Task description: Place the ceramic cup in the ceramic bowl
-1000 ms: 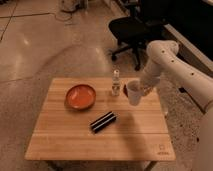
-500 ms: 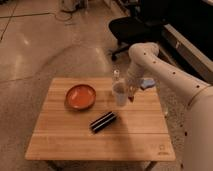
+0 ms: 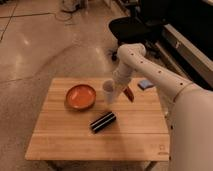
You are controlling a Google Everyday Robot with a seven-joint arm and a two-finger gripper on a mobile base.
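The white ceramic cup (image 3: 108, 91) is held tilted above the wooden table, just right of the ceramic bowl (image 3: 80, 96). The bowl is orange-red inside with a darker rim and sits on the table's left-middle part. My gripper (image 3: 116, 88) is shut on the cup from its right side, with the white arm reaching in from the right. The cup is close to the bowl's right rim but apart from it.
A black oblong object (image 3: 103, 121) lies on the wooden table (image 3: 60, 140) in front of the cup. A reddish item (image 3: 129, 94) and a blue object (image 3: 145, 84) lie behind the arm. A black office chair (image 3: 131, 27) stands beyond the table.
My gripper has carried the cup leftwards across the table, from the right-middle part towards the bowl. The cup is still slightly tilted.
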